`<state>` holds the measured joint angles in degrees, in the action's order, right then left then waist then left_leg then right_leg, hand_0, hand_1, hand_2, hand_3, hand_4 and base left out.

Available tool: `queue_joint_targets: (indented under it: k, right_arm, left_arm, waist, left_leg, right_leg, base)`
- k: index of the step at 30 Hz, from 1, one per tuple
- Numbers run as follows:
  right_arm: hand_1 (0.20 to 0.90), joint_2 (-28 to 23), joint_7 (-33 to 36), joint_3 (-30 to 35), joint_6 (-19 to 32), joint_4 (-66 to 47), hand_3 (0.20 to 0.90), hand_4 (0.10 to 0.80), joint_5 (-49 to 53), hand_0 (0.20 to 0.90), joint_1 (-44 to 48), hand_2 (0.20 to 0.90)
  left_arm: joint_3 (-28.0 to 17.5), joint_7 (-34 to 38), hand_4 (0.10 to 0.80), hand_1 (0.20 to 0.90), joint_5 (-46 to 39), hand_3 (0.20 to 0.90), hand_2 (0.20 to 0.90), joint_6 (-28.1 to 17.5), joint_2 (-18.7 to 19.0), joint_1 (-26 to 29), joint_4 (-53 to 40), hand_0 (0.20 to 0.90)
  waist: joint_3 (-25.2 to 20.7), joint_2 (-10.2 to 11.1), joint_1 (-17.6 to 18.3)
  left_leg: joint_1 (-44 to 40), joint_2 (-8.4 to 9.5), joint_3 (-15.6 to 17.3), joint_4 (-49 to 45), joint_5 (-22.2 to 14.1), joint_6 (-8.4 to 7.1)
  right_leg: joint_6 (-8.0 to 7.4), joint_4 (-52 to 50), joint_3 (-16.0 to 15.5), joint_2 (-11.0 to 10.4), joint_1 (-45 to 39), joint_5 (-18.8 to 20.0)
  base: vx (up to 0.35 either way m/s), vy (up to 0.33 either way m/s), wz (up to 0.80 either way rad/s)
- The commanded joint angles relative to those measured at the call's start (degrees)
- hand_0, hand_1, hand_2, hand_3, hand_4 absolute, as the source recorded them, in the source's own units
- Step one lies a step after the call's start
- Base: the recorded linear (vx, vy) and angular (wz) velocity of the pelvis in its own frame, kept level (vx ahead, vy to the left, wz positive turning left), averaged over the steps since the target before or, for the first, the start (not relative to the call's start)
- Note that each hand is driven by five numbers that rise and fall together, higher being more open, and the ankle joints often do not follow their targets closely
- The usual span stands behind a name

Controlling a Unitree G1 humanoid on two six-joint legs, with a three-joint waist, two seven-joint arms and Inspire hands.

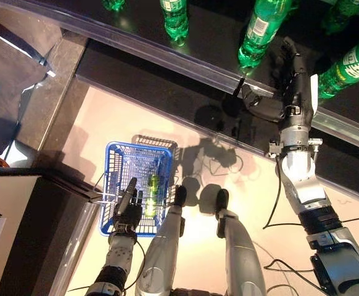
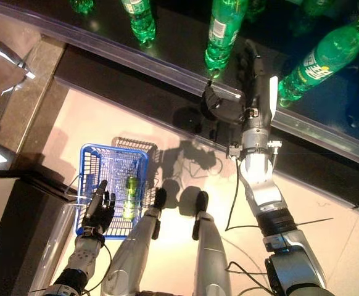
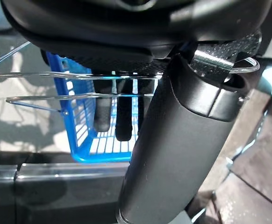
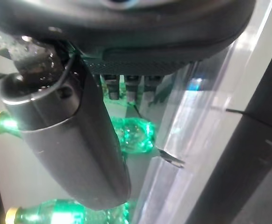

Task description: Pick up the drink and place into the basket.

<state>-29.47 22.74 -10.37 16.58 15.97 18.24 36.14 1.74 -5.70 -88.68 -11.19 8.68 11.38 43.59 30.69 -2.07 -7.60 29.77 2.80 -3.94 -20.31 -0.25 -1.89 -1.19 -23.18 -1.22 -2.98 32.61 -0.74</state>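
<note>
The blue basket (image 1: 119, 168) hangs low at the left, held up by my left hand (image 1: 129, 208), which is shut on its thin wire handles (image 3: 80, 74). A green bottle (image 1: 152, 194) lies inside it. My right hand (image 1: 295, 77) reaches over the shelf's edge with straight fingers and is open and empty. It lies between two green bottles, one to its left (image 1: 263, 31) and one to its right (image 1: 352, 65), close to both. The right wrist view shows a green bottle's base (image 4: 133, 135) just past the fingers.
More green bottles (image 1: 175, 18) stand further left on the dark shelf. A clear plastic rail (image 1: 167, 57) runs along the shelf's front edge. A dark cabinet (image 1: 25, 234) stands close by the basket on the left.
</note>
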Motion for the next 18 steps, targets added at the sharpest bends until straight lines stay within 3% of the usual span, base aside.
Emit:
queue_joint_targets:
  k: [1,18]
  right_arm:
    - [0.900,-2.50,3.55,2.89,4.63,-3.46,0.900,0.800,1.68,0.900,7.33,0.900]
    - [0.900,-6.03,4.99,2.84,3.09,-0.23,0.900,0.800,5.25,0.900,14.08,0.900]
  left_arm:
    - [-2.78,-3.89,0.100,0.300,0.42,0.200,0.300,-3.74,8.00,-0.69,-7.15,0.300]
    - [-2.60,-4.47,0.100,0.300,-0.21,0.200,0.300,-2.54,10.78,-0.52,-7.22,0.300]
  waist:
    - [-0.90,0.63,-0.36]
    - [-0.90,2.14,-1.86]
  left_leg:
    - [2.39,5.61,1.80,-7.34,-6.91,6.27]
    - [5.14,6.39,1.20,-9.59,-8.61,6.99]
  right_leg:
    - [-0.83,3.50,-4.58,1.52,-2.61,-0.35]
    - [-2.02,2.98,-4.71,1.64,-0.36,0.61]
  base:
    - [0.025,0.008,0.04]
    - [0.012,0.001,0.04]
